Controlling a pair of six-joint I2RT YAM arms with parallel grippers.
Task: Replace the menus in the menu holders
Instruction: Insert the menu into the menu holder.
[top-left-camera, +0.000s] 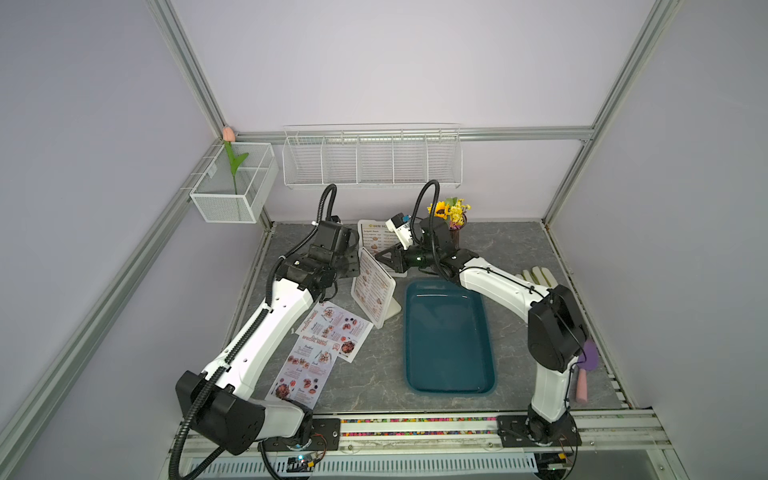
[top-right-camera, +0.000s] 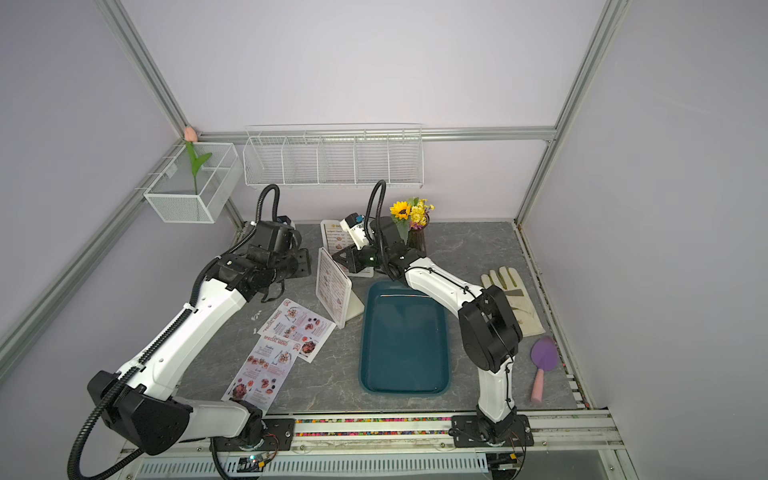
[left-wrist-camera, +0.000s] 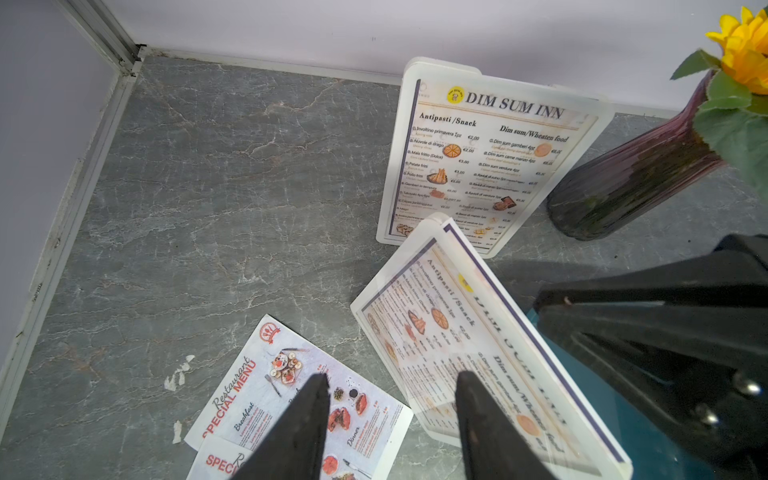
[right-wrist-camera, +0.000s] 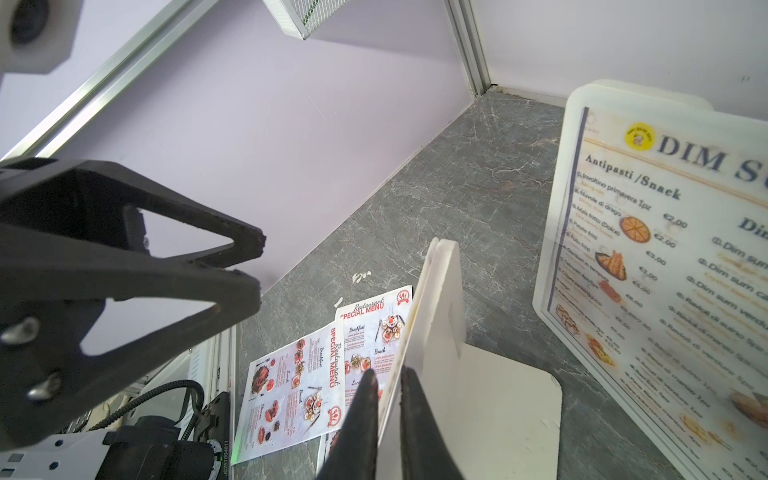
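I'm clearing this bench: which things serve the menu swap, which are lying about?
Job: white translucent plastic L-shaped menu holders, nearer and farther, with white "DIM SUM INN" sheets; two pinkish "SPECIAL MENU" paper sheets.
Lying about: dark teal rectangular tray; purple glass flower vase; pale glove; purple pink-handled trowel.

Grey table (left-wrist-camera: 208, 187), marbled with pale veins; dark teal tray (top-left-camera: 446, 336). The near menu holder (right-wrist-camera: 440, 291) and far menu holder (left-wrist-camera: 444, 70) are milky white. The DIM SUM INN menus (left-wrist-camera: 490, 166) are white with dark lettering, a yellow badge and orange food pictures. SPECIAL MENU sheets (left-wrist-camera: 266, 390) are pinkish, headed in red. Dark purple ribbed vase (left-wrist-camera: 631, 178) — yellow sunflower (left-wrist-camera: 744, 45).
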